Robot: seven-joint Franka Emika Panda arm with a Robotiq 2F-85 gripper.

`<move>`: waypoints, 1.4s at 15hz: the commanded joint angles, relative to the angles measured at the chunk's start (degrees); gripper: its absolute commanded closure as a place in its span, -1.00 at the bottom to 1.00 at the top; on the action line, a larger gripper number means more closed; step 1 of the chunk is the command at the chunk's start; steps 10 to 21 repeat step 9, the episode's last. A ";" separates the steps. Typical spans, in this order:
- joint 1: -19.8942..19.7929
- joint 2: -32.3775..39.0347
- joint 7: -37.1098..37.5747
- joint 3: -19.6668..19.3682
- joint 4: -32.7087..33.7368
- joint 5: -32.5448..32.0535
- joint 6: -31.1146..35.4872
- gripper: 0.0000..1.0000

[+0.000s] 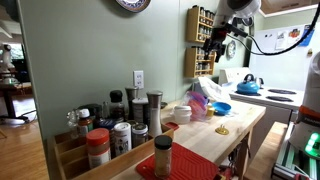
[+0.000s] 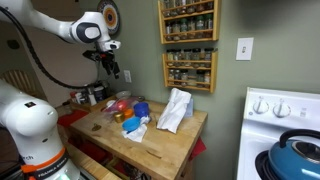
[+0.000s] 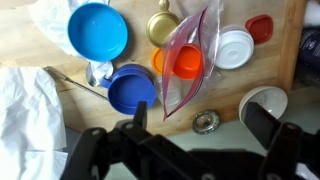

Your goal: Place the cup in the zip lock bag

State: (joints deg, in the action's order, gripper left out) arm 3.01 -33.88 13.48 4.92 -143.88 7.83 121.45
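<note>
In the wrist view a clear zip lock bag (image 3: 192,80) with a red seal lies on the wooden counter (image 3: 120,135). An orange cup (image 3: 186,62) shows inside it. My gripper (image 3: 200,118) is open and empty, high above the counter, with its fingers on either side of the bag's lower end. In the exterior views the gripper (image 1: 213,40) (image 2: 113,68) hangs well above the counter near the wall. The bag shows faintly in an exterior view (image 1: 204,95).
Around the bag lie a blue bowl (image 3: 98,30), a blue cup (image 3: 132,90), a gold cup (image 3: 163,28), a white lid (image 3: 235,48), a red lid (image 3: 260,27), a metal ring (image 3: 207,122) and a white cloth (image 3: 25,110). Spice racks (image 2: 188,40) hang on the wall. A stove with a blue kettle (image 2: 295,155) stands beside the counter.
</note>
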 commanded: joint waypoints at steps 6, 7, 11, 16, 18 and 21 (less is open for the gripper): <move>0.26 -4.10 -7.77 -1.24 -0.13 -0.11 -4.00 -1.00; 0.28 -4.09 -7.95 -1.26 -0.16 -0.12 -4.00 -1.00; 0.32 -4.09 -8.02 -1.26 -0.22 -0.12 -4.00 -1.00; 0.32 -4.09 -8.02 -1.26 -0.22 -0.12 -4.00 -1.00; 0.32 -4.09 -8.02 -1.26 -0.22 -0.12 -4.00 -1.00; 0.32 -4.09 -8.02 -1.26 -0.22 -0.12 -4.00 -1.00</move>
